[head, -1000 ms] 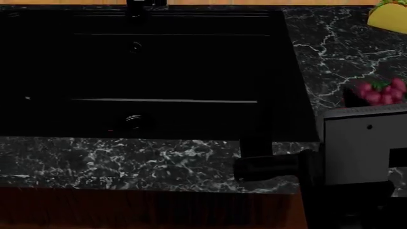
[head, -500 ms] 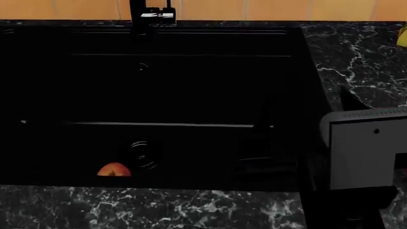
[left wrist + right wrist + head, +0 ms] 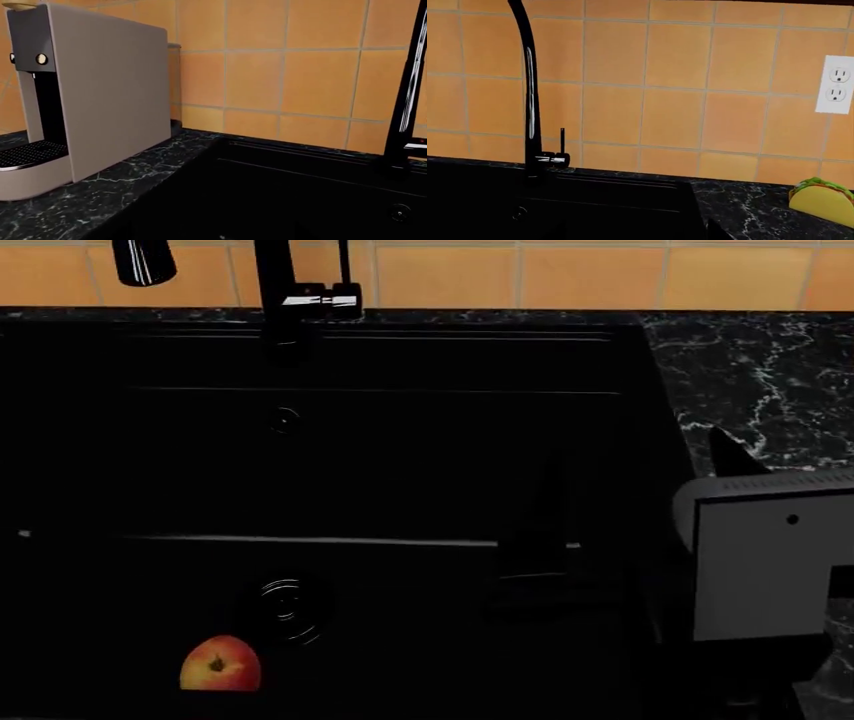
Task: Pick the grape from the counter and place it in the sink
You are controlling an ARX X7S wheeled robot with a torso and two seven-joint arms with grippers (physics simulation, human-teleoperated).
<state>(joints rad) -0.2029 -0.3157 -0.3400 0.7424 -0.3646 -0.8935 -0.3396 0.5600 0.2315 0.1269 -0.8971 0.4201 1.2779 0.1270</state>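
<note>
We are still approaching the counter; no grape shows in any view, nor can we tell how either arm's jaws stand. Next: confirm the grape, then reach to the counter on the right and grasp it.

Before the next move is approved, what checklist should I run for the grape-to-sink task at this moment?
1. Grape located: not ok; none of the three views shows it.
2. Grape in the sink: cannot tell; only a peach shows, beside the drain.
3. Right gripper hold: cannot tell; a dark shape over the dark basin.
4. Left gripper: cannot tell; out of view.
5. Faucet out of the way: ok; it stands at the back rim.
</note>
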